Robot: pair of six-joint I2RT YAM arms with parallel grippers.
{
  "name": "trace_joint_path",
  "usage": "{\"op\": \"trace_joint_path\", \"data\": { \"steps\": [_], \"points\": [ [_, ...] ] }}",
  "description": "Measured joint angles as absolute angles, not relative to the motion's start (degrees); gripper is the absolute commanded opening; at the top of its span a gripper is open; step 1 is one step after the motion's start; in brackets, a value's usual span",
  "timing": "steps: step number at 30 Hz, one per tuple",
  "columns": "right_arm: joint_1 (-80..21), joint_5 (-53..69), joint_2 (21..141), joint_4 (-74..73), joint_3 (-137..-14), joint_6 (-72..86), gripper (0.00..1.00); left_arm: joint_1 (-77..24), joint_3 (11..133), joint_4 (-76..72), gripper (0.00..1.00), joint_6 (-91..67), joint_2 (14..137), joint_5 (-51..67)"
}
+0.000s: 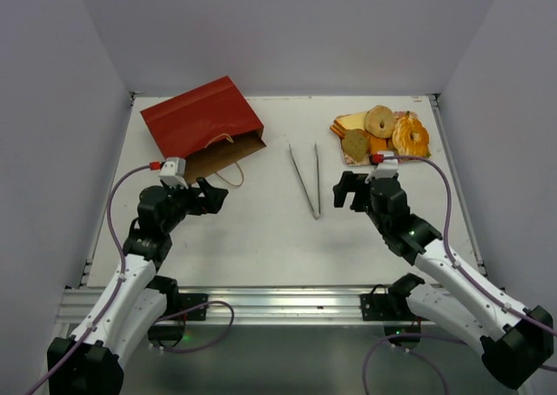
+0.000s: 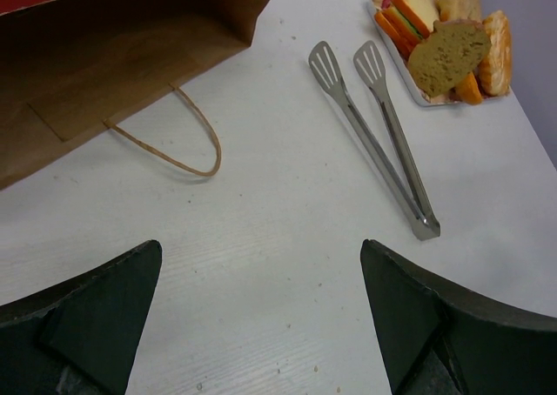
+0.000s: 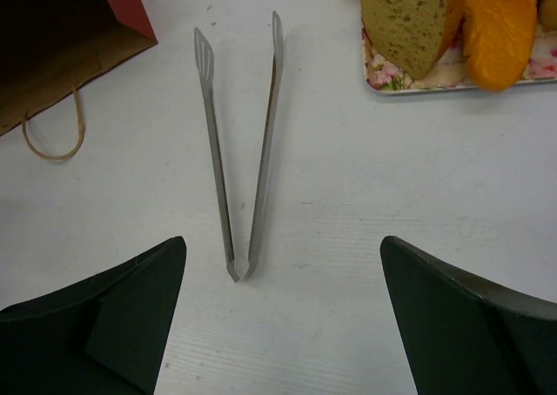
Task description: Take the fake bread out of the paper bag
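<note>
Your bag (image 1: 203,127) lies flat at the upper left of the top view, its mouth facing the left gripper (image 1: 212,197). Tongs (image 1: 306,179) lie at centre, between the arms. Bread (image 1: 380,121) sits piled on the tray (image 3: 387,75) at upper right, just above the right gripper (image 1: 348,190). Both arms reach forward, well above the table, with jaws wide apart.

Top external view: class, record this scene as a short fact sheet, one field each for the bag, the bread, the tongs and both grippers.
paper bag: lying flat at far left, mouth open toward the near side, no bread visible inside
fake bread: several pieces piled on the flowered tray, far right
tongs: metal, lying in the centre, tips spread toward the far side
left gripper: open, empty, near the bag's mouth
right gripper: open, empty, just short of the tray
</note>
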State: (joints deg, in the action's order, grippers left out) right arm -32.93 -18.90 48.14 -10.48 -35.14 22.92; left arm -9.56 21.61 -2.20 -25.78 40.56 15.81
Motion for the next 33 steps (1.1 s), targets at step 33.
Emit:
{"op": "trace_joint_path", "data": {
  "steps": [33],
  "points": [
    [-32.71, -24.84, 27.16, -19.81, -27.92, 24.53, 0.99, -9.56, 21.61, -2.09, 1.00, -24.45, 39.70, 15.62]
  ]
}}
